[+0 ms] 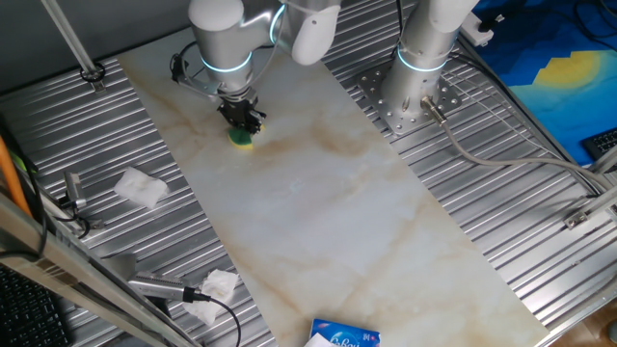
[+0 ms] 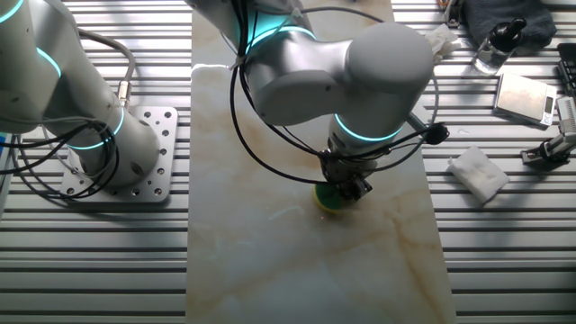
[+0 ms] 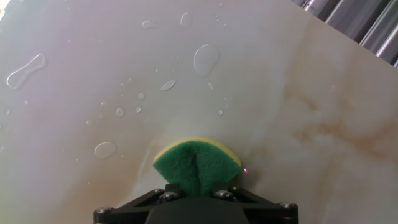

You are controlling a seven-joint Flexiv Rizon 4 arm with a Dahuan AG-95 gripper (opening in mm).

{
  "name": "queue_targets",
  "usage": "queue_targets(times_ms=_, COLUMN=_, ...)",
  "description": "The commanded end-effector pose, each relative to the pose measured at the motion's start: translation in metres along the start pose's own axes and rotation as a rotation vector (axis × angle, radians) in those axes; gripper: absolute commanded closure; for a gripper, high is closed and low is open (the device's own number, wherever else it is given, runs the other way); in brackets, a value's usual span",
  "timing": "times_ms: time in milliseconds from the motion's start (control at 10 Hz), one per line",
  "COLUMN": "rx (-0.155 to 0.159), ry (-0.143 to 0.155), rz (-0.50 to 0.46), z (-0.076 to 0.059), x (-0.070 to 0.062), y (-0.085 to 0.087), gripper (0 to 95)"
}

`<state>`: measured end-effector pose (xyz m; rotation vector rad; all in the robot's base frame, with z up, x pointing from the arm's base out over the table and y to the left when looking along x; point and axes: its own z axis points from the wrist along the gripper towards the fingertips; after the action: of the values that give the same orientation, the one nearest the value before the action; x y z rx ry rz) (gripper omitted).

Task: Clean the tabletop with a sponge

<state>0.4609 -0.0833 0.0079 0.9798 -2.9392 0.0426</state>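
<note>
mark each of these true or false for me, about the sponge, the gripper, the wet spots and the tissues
1. The gripper is shut on the sponge. True.
2. The sponge is pressed on the ribbed grey metal surface. False: it sits on the tabletop, the marble-look slab.
3. Water droplets lie on the slab ahead of the sponge in the hand view. True.
4. The crumpled white tissues lie on the marble slab. False: the tissues lie off it, on the ribbed metal surface.
5. The green side of the sponge shows in the hand view, with a yellow edge behind it. True.
</note>
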Motion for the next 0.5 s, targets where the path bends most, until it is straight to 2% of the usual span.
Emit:
queue_targets(times_ms=100, rx=0.001, ry=0.000, rz=0.000, z=0.0005, x=-0.0006, y=-0.0004, gripper=76.0)
queue_targets(times_ms=400, rx=0.002, ry=0.000, rz=-0.006, z=0.0007, x=-0.0009, y=-0.0003, gripper=76.0)
queue_targets(times_ms=500, rx=0.002, ry=0.000, rz=-0.010, z=0.0006, x=-0.0007, y=-0.0003, gripper=57.0)
